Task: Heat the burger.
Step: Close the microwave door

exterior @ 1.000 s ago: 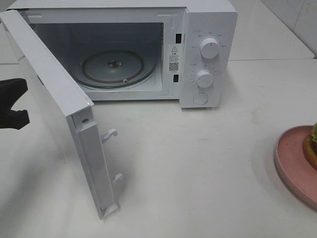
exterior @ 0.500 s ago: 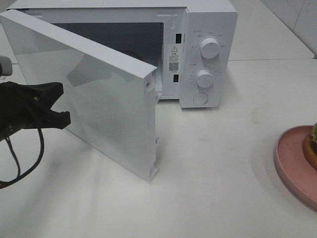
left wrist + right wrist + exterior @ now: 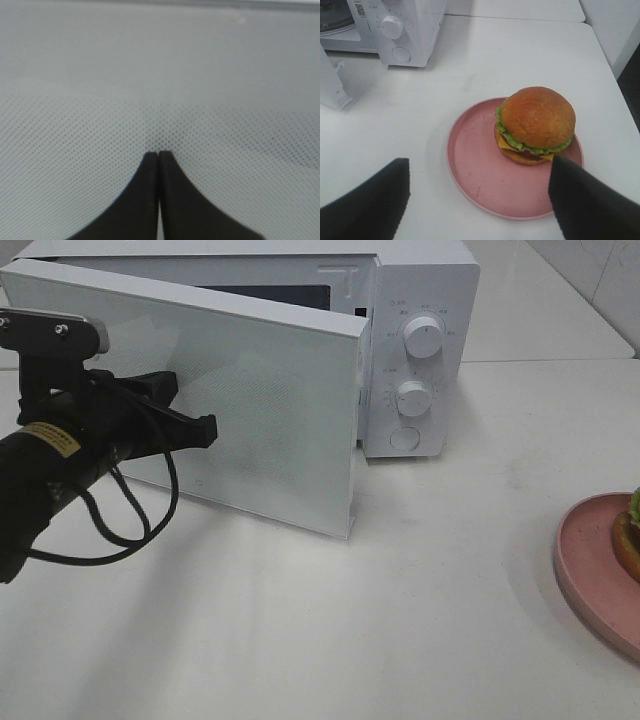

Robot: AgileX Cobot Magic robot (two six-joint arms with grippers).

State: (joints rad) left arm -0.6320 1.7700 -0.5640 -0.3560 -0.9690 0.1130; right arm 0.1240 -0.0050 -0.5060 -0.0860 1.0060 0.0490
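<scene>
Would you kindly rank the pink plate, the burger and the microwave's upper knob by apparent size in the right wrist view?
1. pink plate, clearly the widest.
2. burger, covering under half of the plate.
3. upper knob, smallest as seen, though it sits farther from the camera, so its real size is unsure.

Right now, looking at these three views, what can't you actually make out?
- Microwave cavity: exterior high view, hidden behind the nearly closed door; only a dark sliver shows.
- Burger: exterior high view, cut off by the right edge with most of the pink plate.
- Dial markings around the knobs: too small to read.
- Left wrist view: filled by the door; the shut left gripper fingers sit against or just short of it, contact unclear.
</scene>
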